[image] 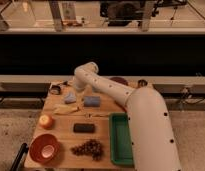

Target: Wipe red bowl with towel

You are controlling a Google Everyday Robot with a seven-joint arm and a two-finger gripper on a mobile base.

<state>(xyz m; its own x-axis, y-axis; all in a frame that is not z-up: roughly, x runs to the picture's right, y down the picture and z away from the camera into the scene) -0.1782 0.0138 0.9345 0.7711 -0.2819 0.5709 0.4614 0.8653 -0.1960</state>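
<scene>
The red bowl [43,147] sits upright at the front left corner of the wooden table [103,120]. A pale blue towel [70,97] lies crumpled near the back left of the table. My white arm reaches from the right across the table, bends at its elbow [86,75], and points down at the towel. The gripper [72,91] is at the towel's top edge, mostly hidden behind the arm's wrist. I cannot tell whether it touches the towel. The bowl is far from the gripper, toward the front.
A blue sponge [92,101] lies right of the towel. A yellowish item [65,109], an orange fruit [46,121], a black block [83,128], a bunch of grapes [88,148] and a green tray [121,137] lie on the table. A small cup [56,89] stands at the back left.
</scene>
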